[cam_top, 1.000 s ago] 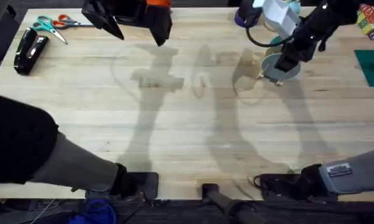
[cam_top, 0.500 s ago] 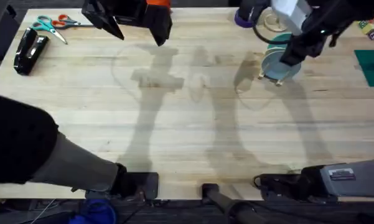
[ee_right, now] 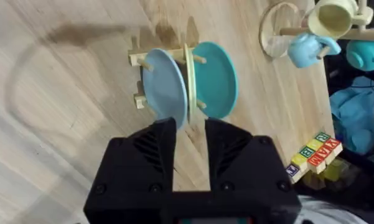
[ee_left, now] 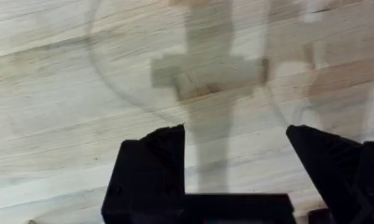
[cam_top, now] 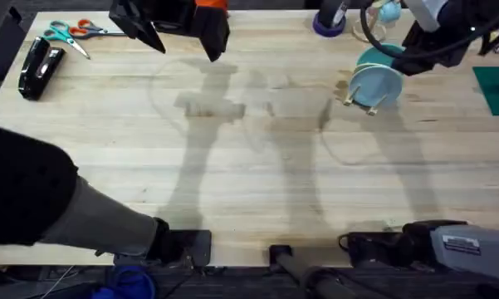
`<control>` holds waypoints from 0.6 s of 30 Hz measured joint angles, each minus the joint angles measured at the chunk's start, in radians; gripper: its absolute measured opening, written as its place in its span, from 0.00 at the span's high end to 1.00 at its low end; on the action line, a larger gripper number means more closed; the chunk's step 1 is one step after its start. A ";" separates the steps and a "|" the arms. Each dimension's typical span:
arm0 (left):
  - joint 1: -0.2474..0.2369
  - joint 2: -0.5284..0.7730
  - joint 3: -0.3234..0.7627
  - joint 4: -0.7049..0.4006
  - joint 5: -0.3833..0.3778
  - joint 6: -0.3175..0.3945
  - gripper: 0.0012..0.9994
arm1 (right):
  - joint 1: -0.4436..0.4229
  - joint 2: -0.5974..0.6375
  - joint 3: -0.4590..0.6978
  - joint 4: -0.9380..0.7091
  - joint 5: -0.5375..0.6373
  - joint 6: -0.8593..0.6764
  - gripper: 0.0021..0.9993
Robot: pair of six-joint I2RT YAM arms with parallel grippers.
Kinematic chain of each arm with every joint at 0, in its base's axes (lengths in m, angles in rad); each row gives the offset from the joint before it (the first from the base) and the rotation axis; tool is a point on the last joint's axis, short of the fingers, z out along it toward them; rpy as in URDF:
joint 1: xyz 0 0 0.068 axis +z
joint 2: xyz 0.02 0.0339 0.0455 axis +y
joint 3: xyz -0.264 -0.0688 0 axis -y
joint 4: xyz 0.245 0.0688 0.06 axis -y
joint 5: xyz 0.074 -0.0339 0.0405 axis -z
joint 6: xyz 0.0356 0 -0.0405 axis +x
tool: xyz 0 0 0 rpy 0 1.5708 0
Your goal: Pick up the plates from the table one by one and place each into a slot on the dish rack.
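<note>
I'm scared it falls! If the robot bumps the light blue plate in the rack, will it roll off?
Probably not: the light blue plate stands on edge between the dish rack pegs. It looks stiff and thin. Knocked free, its round rim might roll.

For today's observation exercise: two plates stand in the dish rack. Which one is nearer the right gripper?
The darker teal plate. It stands on the side of the dish rack facing the right gripper, while the pale sky-blue plate stands across from it, beyond the rack's pegs.

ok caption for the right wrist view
Pale blue plate and teal plate standing in wooden dish rack, open right gripper above.
</note>
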 joint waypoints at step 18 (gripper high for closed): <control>0.000 0.000 0.000 0.000 0.000 0.000 0.01 | 0.039 -0.005 0.000 -0.001 -0.006 0.004 0.01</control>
